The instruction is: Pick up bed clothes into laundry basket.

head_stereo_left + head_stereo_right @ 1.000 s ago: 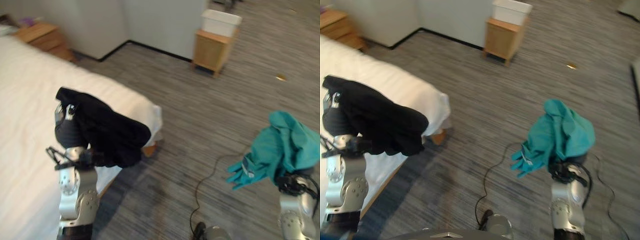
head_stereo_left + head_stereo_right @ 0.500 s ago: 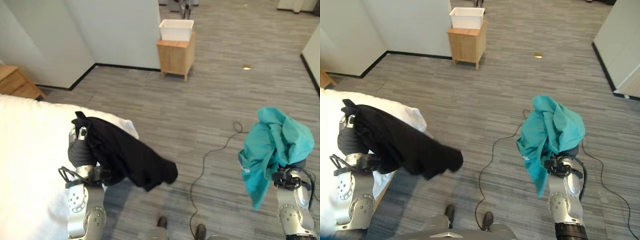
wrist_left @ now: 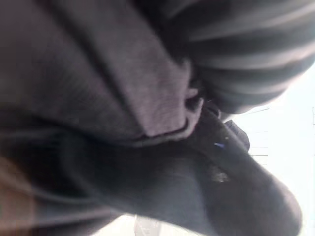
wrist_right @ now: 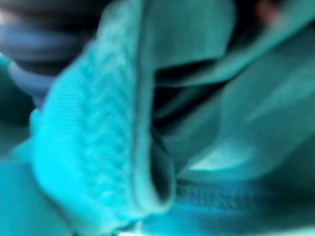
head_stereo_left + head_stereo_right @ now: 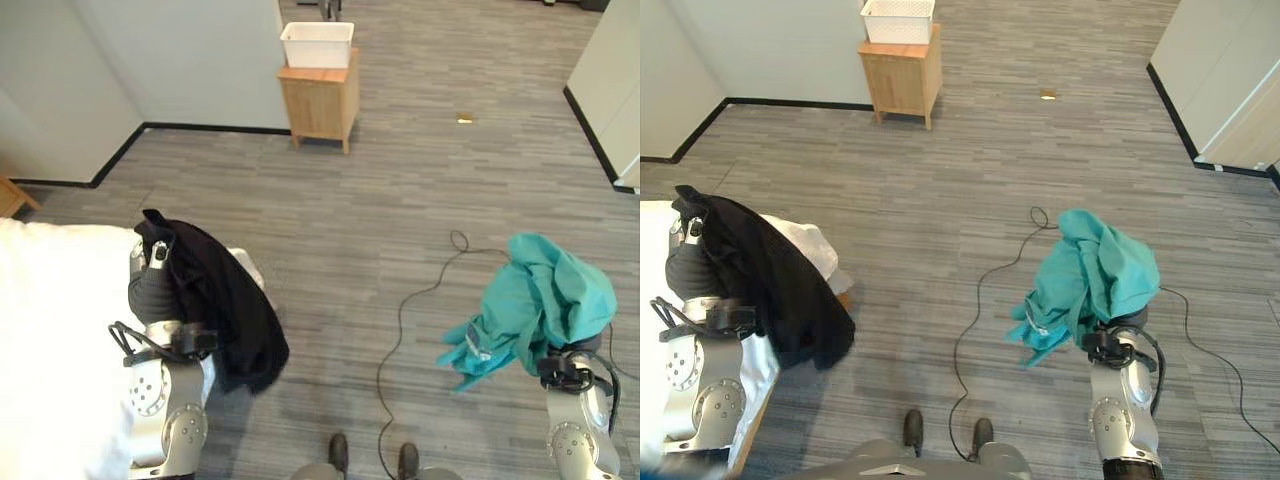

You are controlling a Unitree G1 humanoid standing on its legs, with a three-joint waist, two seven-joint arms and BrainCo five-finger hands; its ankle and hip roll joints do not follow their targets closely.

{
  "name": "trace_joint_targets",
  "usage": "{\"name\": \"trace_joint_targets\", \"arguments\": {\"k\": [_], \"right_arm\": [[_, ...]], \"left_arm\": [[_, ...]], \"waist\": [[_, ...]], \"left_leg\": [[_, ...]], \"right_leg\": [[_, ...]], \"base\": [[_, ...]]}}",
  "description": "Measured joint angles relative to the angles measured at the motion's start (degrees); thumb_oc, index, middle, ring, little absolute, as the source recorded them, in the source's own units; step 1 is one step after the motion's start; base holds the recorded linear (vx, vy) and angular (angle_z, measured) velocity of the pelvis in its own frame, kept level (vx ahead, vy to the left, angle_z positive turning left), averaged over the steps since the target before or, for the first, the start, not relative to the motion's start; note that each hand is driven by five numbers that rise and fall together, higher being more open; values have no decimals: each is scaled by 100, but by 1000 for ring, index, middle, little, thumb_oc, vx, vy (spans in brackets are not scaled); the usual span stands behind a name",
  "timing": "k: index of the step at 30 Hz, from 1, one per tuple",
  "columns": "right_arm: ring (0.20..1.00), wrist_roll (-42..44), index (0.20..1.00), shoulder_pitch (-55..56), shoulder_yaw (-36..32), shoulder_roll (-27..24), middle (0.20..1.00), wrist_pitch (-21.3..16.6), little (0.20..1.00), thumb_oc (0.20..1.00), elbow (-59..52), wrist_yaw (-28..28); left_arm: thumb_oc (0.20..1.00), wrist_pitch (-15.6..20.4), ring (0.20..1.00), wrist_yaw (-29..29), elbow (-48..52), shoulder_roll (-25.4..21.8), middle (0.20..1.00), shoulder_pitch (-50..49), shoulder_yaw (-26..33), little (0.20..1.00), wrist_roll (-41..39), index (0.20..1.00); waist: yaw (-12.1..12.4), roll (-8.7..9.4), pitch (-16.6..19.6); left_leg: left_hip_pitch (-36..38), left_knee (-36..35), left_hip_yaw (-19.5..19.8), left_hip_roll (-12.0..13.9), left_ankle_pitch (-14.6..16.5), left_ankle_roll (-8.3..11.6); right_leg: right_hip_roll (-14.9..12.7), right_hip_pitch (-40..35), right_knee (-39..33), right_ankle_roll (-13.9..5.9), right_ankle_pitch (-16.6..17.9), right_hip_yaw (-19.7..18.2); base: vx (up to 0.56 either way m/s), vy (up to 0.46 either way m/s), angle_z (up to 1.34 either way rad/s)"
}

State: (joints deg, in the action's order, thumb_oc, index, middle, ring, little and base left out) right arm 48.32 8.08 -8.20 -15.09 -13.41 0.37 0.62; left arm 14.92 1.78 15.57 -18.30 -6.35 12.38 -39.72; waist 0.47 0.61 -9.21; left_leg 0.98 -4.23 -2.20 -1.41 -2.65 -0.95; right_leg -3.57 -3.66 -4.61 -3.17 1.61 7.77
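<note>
- The left hand (image 5: 152, 262) at 8 o'clock carries one black garment (image 5: 220, 305), draped over it and hanging down beside the bed (image 5: 55, 340); the cloth hides its fingers, so I cannot tell their state.
- The right hand (image 5: 1120, 335) at 4 o'clock is buried under one teal garment (image 5: 1090, 275); grip likewise unreadable.
- One white basket (image 5: 318, 44) sits on a wooden stand (image 5: 318, 100) at 12 o'clock, well apart from both hands and somewhat nearer the left.
</note>
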Motion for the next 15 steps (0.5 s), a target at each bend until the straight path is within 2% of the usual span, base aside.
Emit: {"name": "trace_joint_targets", "arguments": {"k": [7,9,11,12,13,14,15], "right_arm": [[200,-1,200,-34,-41,3,200,58,200,200,-17,-2],[200,-9,200,-158,-41,-13,200,61,200,200,-5,-8],[200,-10,200,-231,-38,-23,200,63,200,200,-27,-12],[200,-17,200,-217,-38,-18,200,62,200,200,-26,-13],[200,-42,200,-271,-30,-28,200,62,200,200,-33,-13],[200,-72,200,-294,-29,-15,200,62,200,200,-76,-16],[200,-75,200,-233,-44,-19,200,61,200,200,-153,-43]], "left_arm": [[200,0,200,30,0,-5,200,3,17,200,3,200],[200,0,200,39,-37,-14,200,5,39,200,5,200],[200,-8,200,53,-102,-70,200,65,31,200,18,200],[200,-7,200,57,-103,-99,200,92,28,200,24,200],[200,6,200,98,-108,-143,200,108,43,200,59,200],[200,-1,200,151,-129,-245,200,117,25,200,71,200],[200,4,200,192,-124,-257,200,130,-6,200,220,200]], "waist": [[-13,4,2],[-5,-126,-68],[-76,-259,-152],[-136,-220,-172],[-166,-204,-251],[-200,-221,-354],[-279,-168,-322]], "left_leg": [[49,-98,-78,-9,13,-16],[43,-98,-228,98,79,-108],[27,-70,-338,213,72,-132],[64,-49,-355,169,143,-200],[133,-60,-412,180,198,-193],[192,-50,-516,175,188,-236],[249,-51,-663,125,270,-194]], "right_leg": [[-2,10,-65,-40,28,-84],[55,465,693,-204,-77,-204],[35,1037,1802,-485,-285,-188],[-10,1220,2190,-556,-321,-203],[-73,1598,2892,-640,-360,-210],[-201,1972,3599,-682,-428,-168],[-548,2307,3455,-645,-518,1]], "base": [[37,70,-8],[-6,97,-43],[50,79,-28],[79,47,-30],[238,-31,-34],[463,-156,-41],[476,-154,-37]]}}
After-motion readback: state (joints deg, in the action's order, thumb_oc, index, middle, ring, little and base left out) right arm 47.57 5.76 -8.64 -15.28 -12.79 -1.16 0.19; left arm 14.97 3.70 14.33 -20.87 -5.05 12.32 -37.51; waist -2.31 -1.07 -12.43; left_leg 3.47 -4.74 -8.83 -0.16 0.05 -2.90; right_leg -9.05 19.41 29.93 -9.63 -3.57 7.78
